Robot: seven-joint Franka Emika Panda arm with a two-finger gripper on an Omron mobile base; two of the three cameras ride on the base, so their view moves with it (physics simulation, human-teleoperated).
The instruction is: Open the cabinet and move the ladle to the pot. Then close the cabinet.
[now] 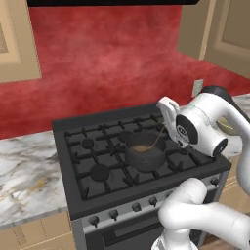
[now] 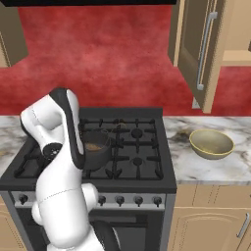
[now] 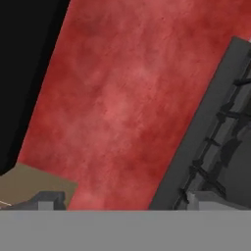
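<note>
Resting in the low round dark grey-black metal pot (image 1: 145, 155), the slim dark brown ladle (image 1: 155, 140) lay scoop-down, its thin curved handle leaning up over the rim, centre frame in the left base view. The pot stood on the black cast-iron stove grates (image 1: 100, 151), matte and ridged, between veined white marble counters (image 1: 24, 176). Behind rose a mottled red wall (image 1: 107, 53). The right base view showed, upper right, the light tan wooden wall cabinet (image 2: 196, 49) with its recessed-panel door swung open and long silver bar handle (image 2: 204, 49), and a glossy yellowish-tan bowl (image 2: 211, 143) at right. The gripper (image 3: 122, 203) showed two well-parted dark fingertips (image 3: 46, 201) holding nothing, along the hand view's bottom.
</note>
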